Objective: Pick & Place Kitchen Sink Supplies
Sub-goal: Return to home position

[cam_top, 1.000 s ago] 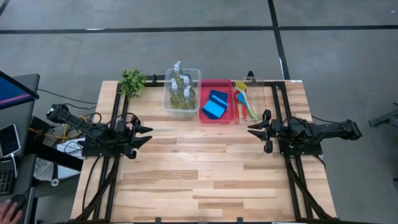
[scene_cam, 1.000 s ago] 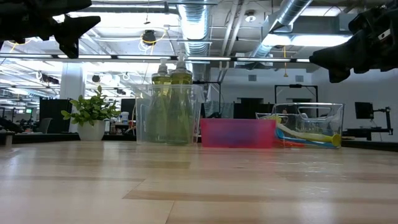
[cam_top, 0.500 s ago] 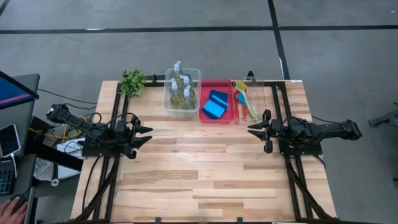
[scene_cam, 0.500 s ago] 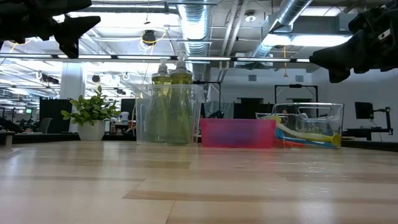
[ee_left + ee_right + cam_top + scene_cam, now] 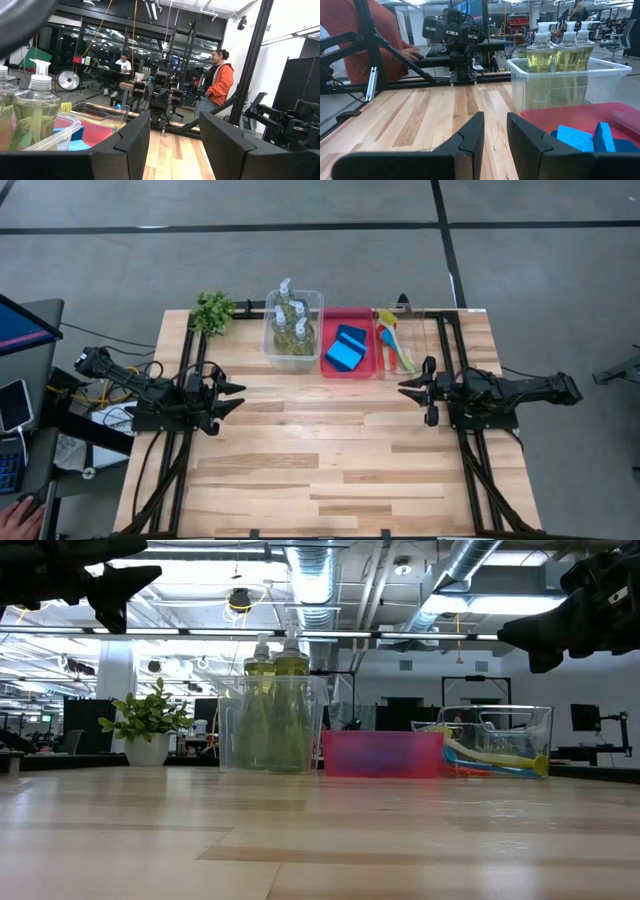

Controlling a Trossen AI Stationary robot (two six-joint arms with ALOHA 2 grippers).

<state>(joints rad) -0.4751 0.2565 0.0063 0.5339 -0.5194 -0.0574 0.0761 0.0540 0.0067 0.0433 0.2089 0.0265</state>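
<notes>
Both arms sit drawn back at opposite sides of the table (image 5: 320,470), tips facing each other across bare boards. I judge this a parked posture, since nothing lies loose to collect.

My left gripper (image 5: 240,396) is empty, fingers parted with a clear gap. My right gripper (image 5: 405,391) is also empty, its fingers separated by a narrower gap.

Soap bottles (image 5: 288,320): upright and bunched together in the clear tub (image 5: 313,300), ahead of my left gripper and off toward the table's far edge. Clear bodies, yellow-green fill, white pumps.

Sponges (image 5: 345,348): flat blue rectangles, overlapping, in the red tray (image 5: 371,320), between the two grippers and beyond them.

Brushes (image 5: 390,330): red, blue and yellow-green, slim, lying lengthwise in the transparent bin (image 5: 425,340), near my right gripper on its far side.

Each kind sits in its own container; sorting appears complete. The plant (image 5: 212,310) stands apart, beyond my left gripper.
</notes>
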